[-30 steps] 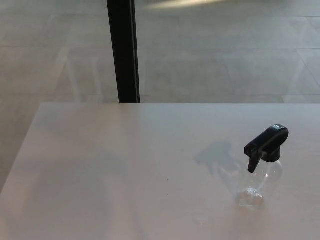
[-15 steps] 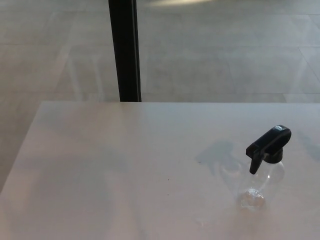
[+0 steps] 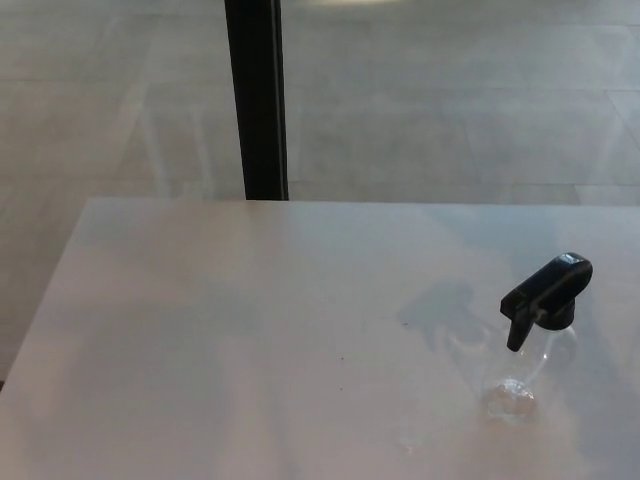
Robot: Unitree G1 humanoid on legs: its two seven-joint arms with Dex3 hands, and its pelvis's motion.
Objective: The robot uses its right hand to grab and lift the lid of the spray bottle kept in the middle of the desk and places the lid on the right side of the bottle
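Nothing on the worktop (image 3: 250,330) has actually been moved: the whole picture has slid a touch to the right and turned slightly against the earlier views, pillar, worktop edge and bottle all together, so that is the camera turning and not the things. Starting at the left, grey tiled floor (image 3: 110,110) fills the background, glossy with faint reflections. Next comes a black upright pillar (image 3: 257,100), running from the top edge down to where the far edge of the worktop cuts across it. Below that, the pale worktop spreads across the lower part of the view, its left corner angling down toward the bottom edge. Further right, a soft grey shadow (image 3: 440,305) lies on the surface, just left of the bottle. Then, well over to the right, the clear spray bottle (image 3: 525,375) stands upright on the worktop, its body nearly see-through, with a bright glint near its base. Its black trigger-spray lid (image 3: 546,295) is seated on the neck, the trigger lever hanging down on the left side. Neither robot hand shows anywhere, left or right, so nothing is gripping the lid.
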